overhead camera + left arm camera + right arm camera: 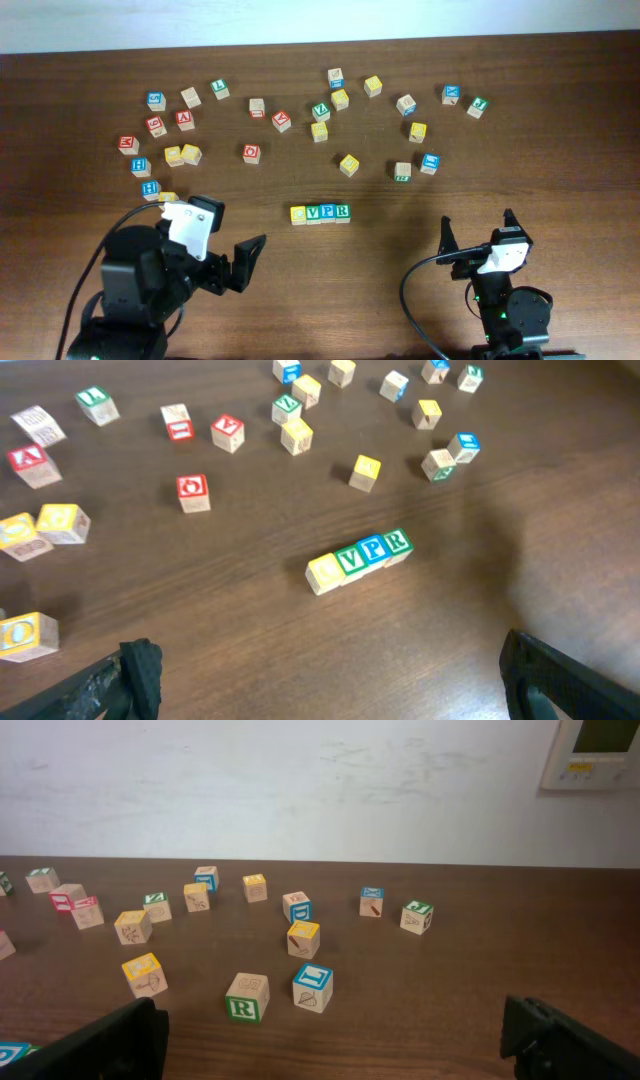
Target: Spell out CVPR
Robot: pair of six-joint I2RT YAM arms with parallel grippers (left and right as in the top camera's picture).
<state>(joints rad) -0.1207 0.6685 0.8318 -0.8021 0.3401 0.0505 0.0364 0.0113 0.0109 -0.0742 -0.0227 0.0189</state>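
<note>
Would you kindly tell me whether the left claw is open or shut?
Open: the left claw has its fingers far apart, nothing held between them.

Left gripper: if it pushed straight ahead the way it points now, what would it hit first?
Probably the row of four blocks, which sits nearly centred ahead of the open left gripper; only bare table lies between. Depth is uncertain.

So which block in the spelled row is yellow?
The left-end yellow wooden cube; the green V cube, blue P cube and green R cube differ.
</note>
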